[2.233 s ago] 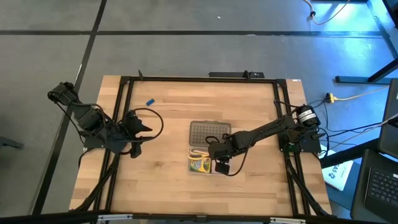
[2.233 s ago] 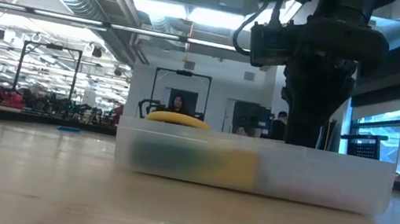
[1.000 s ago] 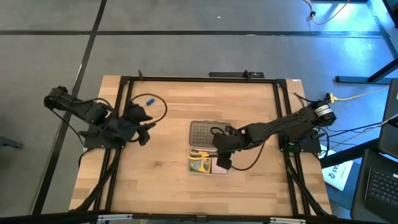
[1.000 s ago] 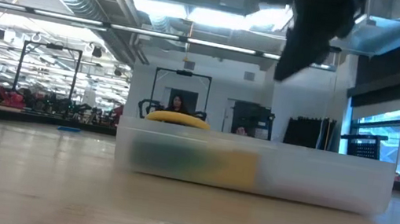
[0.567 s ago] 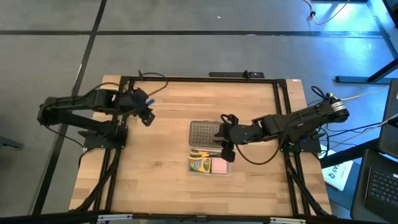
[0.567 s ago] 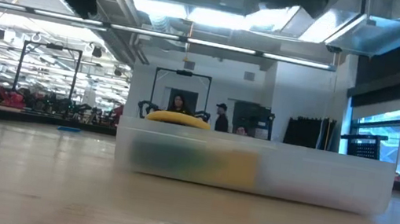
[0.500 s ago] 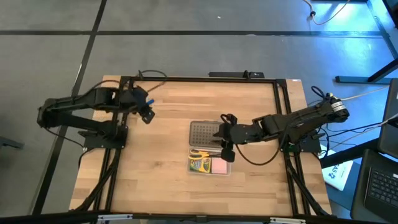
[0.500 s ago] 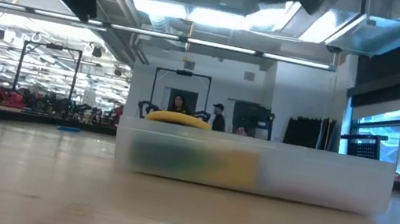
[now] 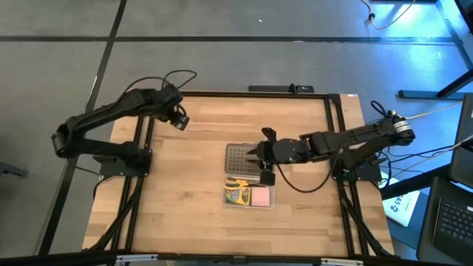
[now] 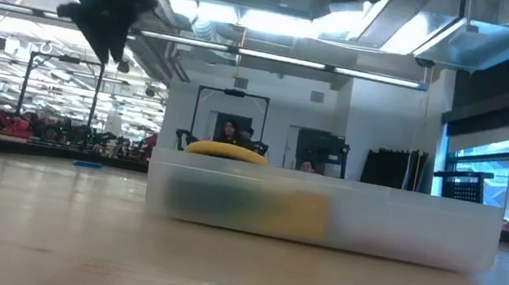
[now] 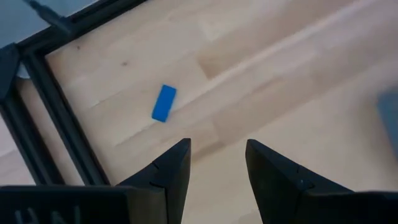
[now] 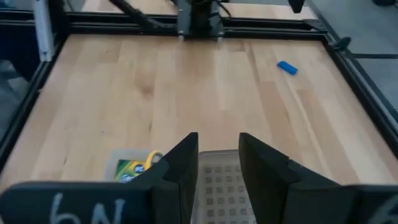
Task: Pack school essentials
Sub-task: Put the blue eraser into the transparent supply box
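Note:
The tiny blue eraser [image 11: 164,102] lies flat on the wood near the table's far left corner; my left gripper [image 11: 217,155] hovers open above it, a little to its side, and covers it in the high view [image 9: 179,120]. The clear case [image 9: 249,196] holds the green-and-yellow crayon box [image 9: 237,196], the pink sticky-note pad [image 9: 261,197] and the yellow-handled scissors [image 9: 236,182]. The grey perforated lid [image 9: 242,156] adjoins the case's far side. My right gripper [image 9: 260,153] hangs open above the lid's right part, with nothing between its fingers [image 12: 217,155].
A black frame [image 9: 236,94] runs along the table's far edge and down both sides [image 11: 43,106]. Bare wood lies between the eraser and the case. In the low view the case [image 10: 324,219] stands mid-table, with people far behind in the room.
My left gripper has swung from the table's left-middle toward the far edge and now stands over the blue eraser, rolling as it went. My right gripper has risen from over the case and tipped up toward level, now above the lid. Only the right has changed its opening, now wider.

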`<state>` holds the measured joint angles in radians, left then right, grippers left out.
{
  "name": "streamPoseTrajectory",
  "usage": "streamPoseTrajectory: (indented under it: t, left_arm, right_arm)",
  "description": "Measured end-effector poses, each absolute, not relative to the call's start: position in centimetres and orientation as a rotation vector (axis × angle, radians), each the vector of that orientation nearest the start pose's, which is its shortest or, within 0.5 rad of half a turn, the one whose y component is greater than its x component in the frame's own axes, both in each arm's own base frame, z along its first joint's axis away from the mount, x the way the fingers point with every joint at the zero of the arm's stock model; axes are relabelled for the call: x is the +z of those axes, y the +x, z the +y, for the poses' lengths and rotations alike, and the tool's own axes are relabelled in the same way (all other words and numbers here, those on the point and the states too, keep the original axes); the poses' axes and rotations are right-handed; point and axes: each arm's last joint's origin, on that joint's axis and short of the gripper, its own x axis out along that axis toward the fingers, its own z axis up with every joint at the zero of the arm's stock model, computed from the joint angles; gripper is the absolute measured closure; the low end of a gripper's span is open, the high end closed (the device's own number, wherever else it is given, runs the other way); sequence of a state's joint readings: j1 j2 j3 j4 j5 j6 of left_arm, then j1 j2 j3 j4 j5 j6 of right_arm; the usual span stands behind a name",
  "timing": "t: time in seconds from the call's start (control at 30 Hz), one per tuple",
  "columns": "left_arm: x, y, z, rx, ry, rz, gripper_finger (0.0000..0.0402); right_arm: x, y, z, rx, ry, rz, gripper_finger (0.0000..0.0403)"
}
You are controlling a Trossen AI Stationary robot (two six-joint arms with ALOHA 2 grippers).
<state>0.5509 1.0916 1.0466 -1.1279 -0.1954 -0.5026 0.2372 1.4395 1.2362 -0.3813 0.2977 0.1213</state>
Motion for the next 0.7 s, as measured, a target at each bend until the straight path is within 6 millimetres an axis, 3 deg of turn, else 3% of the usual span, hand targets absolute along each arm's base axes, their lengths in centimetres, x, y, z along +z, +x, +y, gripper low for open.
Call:
streamPoseTrajectory:
  t: [0.1, 0.33, 0.53, 0.7]
  left_arm:
    - [28.9, 16.0, 11.4, 0.976, -0.634, 1.034, 0.0253]
    - [27.3, 17.4, 13.7, 1.057, -0.451, 1.109, 0.0253]
    - [26.6, 18.4, 14.4, 1.120, -0.530, 1.042, 0.0253]
    - [25.8, 18.2, 15.2, 1.134, -0.540, 1.105, 0.0253]
  right_arm:
    - [32.2, 31.1, 6.2, -0.107, -0.034, 0.562, 0.0285]
    - [32.2, 31.2, 5.9, -0.114, -0.032, 0.563, 0.0285]
    - [32.2, 31.2, 5.9, -0.114, -0.033, 0.564, 0.0285]
    - [32.1, 31.1, 5.9, -0.114, -0.033, 0.565, 0.0285]
